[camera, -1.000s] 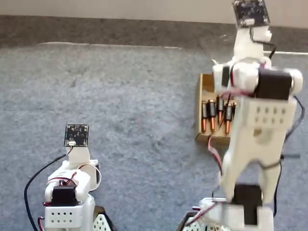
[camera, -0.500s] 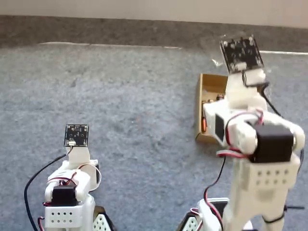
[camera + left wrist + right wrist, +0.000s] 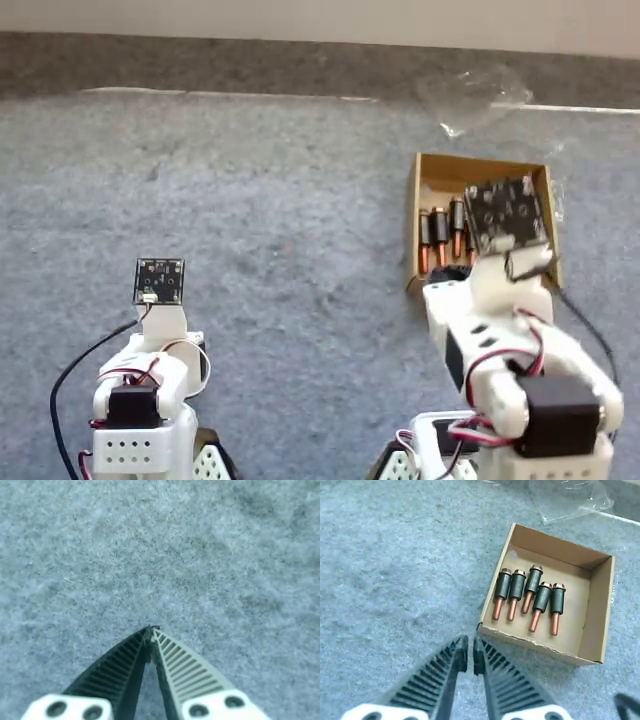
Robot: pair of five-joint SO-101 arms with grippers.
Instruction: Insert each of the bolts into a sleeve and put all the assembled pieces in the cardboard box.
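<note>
Two grippers are closed and empty: the left gripper over bare grey carpet, the right gripper just short of the cardboard box. Five sleeved bolts lie side by side inside. In the high view the box sits right of centre, partly hidden by the right arm.

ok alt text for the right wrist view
Five assembled pieces, copper bolts in dark sleeves, lie side by side in an open cardboard box on grey felt. The right tool hangs shut and empty just short of the box; a plastic bag lies beyond.
</note>
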